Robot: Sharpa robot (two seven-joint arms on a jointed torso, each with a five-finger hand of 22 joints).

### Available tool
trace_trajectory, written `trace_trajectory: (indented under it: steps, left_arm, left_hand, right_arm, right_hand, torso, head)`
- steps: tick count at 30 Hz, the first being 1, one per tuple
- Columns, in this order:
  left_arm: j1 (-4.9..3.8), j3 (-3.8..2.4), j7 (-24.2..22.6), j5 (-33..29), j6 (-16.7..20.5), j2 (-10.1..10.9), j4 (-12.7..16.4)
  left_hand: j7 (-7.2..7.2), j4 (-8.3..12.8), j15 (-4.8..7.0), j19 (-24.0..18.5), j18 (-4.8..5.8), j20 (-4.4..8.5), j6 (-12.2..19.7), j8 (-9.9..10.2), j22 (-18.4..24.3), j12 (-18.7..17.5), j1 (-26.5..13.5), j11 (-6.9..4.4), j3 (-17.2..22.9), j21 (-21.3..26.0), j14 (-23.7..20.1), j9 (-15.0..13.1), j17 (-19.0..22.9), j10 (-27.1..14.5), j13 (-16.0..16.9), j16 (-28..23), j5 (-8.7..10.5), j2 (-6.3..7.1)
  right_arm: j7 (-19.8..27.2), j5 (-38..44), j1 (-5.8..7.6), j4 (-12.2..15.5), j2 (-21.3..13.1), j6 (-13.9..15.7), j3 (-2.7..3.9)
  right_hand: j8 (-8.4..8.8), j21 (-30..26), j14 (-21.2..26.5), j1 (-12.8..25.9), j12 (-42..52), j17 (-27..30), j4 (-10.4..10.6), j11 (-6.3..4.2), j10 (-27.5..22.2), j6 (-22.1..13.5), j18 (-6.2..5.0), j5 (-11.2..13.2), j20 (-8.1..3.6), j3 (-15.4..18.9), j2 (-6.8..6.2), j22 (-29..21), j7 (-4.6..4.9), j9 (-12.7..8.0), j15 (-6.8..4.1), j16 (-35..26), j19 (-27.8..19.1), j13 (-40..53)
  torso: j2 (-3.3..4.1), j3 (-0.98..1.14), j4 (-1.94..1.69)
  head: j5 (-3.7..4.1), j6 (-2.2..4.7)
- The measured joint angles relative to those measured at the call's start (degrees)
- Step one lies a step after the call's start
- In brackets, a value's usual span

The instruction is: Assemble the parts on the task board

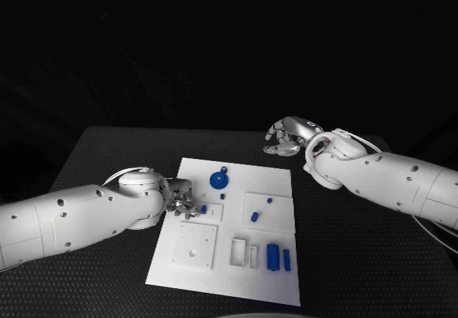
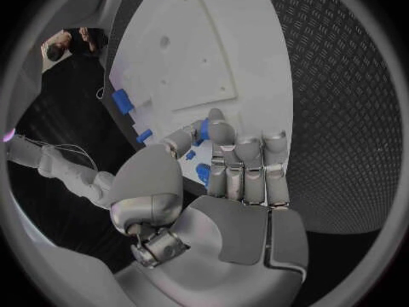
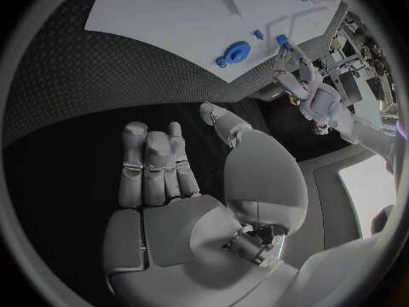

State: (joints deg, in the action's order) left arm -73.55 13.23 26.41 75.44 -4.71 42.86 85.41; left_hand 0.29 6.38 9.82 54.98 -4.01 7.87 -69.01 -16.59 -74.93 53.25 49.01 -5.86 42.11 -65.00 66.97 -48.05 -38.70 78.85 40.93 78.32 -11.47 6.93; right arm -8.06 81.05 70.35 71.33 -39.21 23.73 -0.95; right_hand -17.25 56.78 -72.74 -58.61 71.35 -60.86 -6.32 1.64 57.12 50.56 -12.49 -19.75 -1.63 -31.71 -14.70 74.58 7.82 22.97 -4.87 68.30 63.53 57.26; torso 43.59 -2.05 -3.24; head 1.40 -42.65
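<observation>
We see the task board [image 1: 270,278] lying flat in the middle of the black table [image 1: 105,152]. The left hand [image 1: 183,202] is at the board's left edge, fingertips on a small blue part [image 1: 202,209]; whether it pinches that part we cannot tell. The right hand [image 1: 286,137] hovers above the table beyond the board's far right corner, fingers loosely apart, holding nothing. On the board we note a blue disc [image 1: 220,179] near the far edge and two blue bars [image 1: 278,256] near the front.
</observation>
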Motion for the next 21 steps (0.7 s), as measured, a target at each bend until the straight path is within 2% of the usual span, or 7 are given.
trace_trajectory:
  steps: [3, 4, 5, 11, 21]
  left_arm:
    - [0.18, -0.41, 0.1, 0.0, 0.2, 1.2, 0.5]
    - [0.35, -1.1, 0.3, -0.1, 0.2, 1.5, 0.5]
    - [0.35, -1.52, 0.4, -0.1, 0.2, 1.7, 0.6]
    - [0.21, -2.93, 0.7, -0.5, 0.5, 2.0, 1.0]
    - [0.22, -3.41, 0.8, -2.9, 1.1, 1.2, 0.0]
  left_hand:
    - [0.0, 0.0, 0.0, 0.0, 0.0, 0.0, 0.0, 0.0, 0.0, 0.0, 0.0, 0.0, 0.0, 0.0, 0.0, 0.2, 0.1, 0.0, 0.0, 0.0, 0.01, 0.0]
    - [0.0, 0.0, 0.0, 0.0, 0.0, 0.0, 0.0, 0.0, 0.0, 0.0, 0.0, 0.0, 0.0, 0.0, 0.0, 0.2, 0.1, 0.0, 0.0, 0.0, 0.01, -0.01]
    - [0.0, 0.0, 0.0, 0.0, 0.0, 0.0, 0.0, 0.0, 0.0, 0.0, 0.0, 0.0, 0.0, 0.0, 0.0, 0.2, 0.1, 0.0, 0.0, 0.0, 0.01, -0.01]
    - [0.0, 0.0, -0.03, 0.0, 0.0, 0.0, 0.0, 0.2, 0.0, 0.0, 0.0, 0.19, 0.0, 0.0, 0.0, 0.1, 0.1, 0.2, 0.0, 0.0, 0.21, -0.01]
    - [-0.04, -0.3, 0.09, 0.2, 0.0, 0.21, -0.1, 0.2, 0.0, -0.2, 0.0, 0.2, 0.3, 0.0, -0.1, 0.1, 0.1, 0.2, -0.1, 0.0, 0.24, -0.01]
  right_arm:
    - [0.0, 0.0, -0.01, 0.0, 0.0, 0.0, 0.0]
    - [0.0, 0.0, -0.01, 0.0, 0.0, 0.0, 0.0]
    - [0.0, 0.0, -0.01, 0.0, 0.0, 0.0, 0.0]
    - [0.0, 0.0, 0.0, 0.0, 0.1, 0.0, 0.0]
    - [0.0, 0.0, -0.01, -0.2, 0.2, 0.0, 0.0]
  right_hand:
    - [0.0, 0.0, 0.0, 0.0, 0.0, 0.0, 0.0, 0.0, 0.0, 0.0, 0.0, 0.0, 0.0, 0.0, 0.0, 0.0, -0.01, 0.0, 0.0, 0.0, 0.0, 0.0]
    - [0.0, 0.0, 0.0, 0.0, 0.0, 0.0, 0.0, 0.0, 0.0, 0.0, 0.01, 0.0, 0.0, 0.0, 0.0, 0.0, -0.01, 0.0, 0.0, 0.0, 0.0, 0.0]
    - [0.0, 0.0, 0.0, 0.0, 0.0, 0.0, 0.0, 0.0, 0.0, 0.0, 0.0, 0.0, 0.0, 0.0, 0.0, 0.0, -0.02, 0.0, 0.0, 0.0, 0.0, 0.0]
    - [0.0, 0.0, 0.0, 0.0, 0.0, 0.0, 0.0, 0.0, 0.0, 0.0, 0.01, 0.0, 0.0, 0.0, 0.0, 0.0, -0.05, 0.0, 0.0, 0.0, 0.0, 0.0]
    - [0.0, 0.0, 0.0, 0.0, 0.0, 0.0, 0.0, 0.0, 0.0, 0.1, 0.0, 0.0, 0.0, 0.0, 0.0, 0.0, -0.07, 0.0, 0.0, 0.0, 0.0, -0.1]
  torso:
    - [-0.01, -0.01, -0.03]
    - [-0.02, 0.0, -0.06]
    - [-0.03, 0.02, -0.07]
    - [-0.06, 0.04, -0.09]
    - [-0.02, 0.0, 0.01]
  head:
    - [0.01, -0.04]
    - [0.01, -0.04]
    - [0.01, -0.05]
    - [-0.08, 0.06]
    - [-0.2, 0.11]
